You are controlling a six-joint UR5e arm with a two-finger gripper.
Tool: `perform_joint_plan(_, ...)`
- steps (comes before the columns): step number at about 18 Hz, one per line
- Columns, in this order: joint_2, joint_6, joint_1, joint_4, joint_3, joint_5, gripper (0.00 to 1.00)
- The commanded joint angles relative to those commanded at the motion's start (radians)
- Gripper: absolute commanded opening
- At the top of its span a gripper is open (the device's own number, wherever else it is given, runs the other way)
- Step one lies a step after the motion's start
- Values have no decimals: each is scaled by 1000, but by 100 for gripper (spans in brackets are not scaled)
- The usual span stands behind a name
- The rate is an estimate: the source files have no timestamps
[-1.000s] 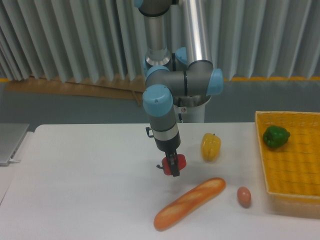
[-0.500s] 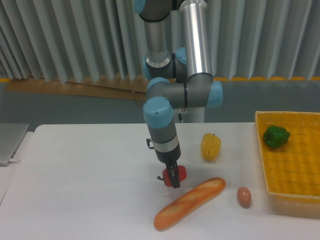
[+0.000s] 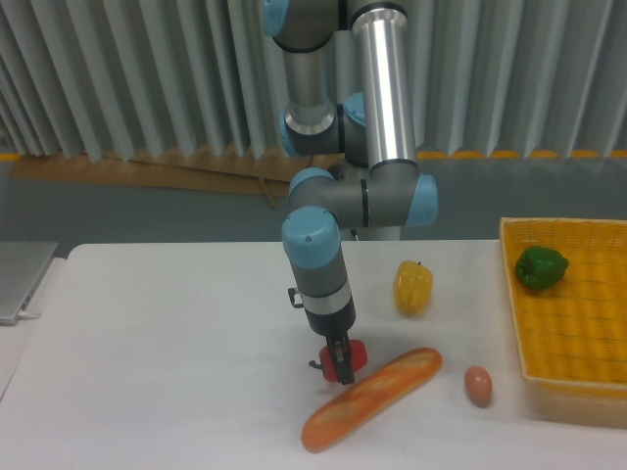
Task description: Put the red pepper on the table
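Observation:
The red pepper (image 3: 354, 354) is small and glossy, held low over the white table (image 3: 157, 362) just left of the bread loaf. My gripper (image 3: 342, 366) is shut on the red pepper, fingers pointing down, close to the tabletop. I cannot tell whether the pepper touches the table. The dark finger hides part of the pepper's front.
A long bread loaf (image 3: 372, 397) lies right below the gripper. A yellow pepper (image 3: 412, 287) stands behind it. A brown egg (image 3: 477, 385) lies to the right. A yellow woven basket (image 3: 578, 333) at the right edge holds a green pepper (image 3: 541, 267). A grey object (image 3: 20, 279) sits at the far left.
The gripper has come down and slightly toward the front with the red pepper in it, ending next to the loaf's upper side. Nothing else moved.

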Motion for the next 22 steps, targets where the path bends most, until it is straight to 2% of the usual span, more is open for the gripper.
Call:
perform_joint_plan(8, 3, 0, -3, 0, -14, 0, 47)
perform_joint_plan(11, 3, 0, -6, 2, -15, 2, 53)
perform_joint_plan(12, 3, 0, -6, 2, -15, 2, 59)
perform_joint_plan(13, 3, 0, -6, 2, -15, 2, 69)
perform_joint_plan(14, 3, 0, -6, 2, -14, 8, 88)
perform_joint_plan(15, 5, 0, -8, 2, -15, 15, 100)
perform_joint_plan(22, 15, 5, -12, 2, -2, 14, 100)
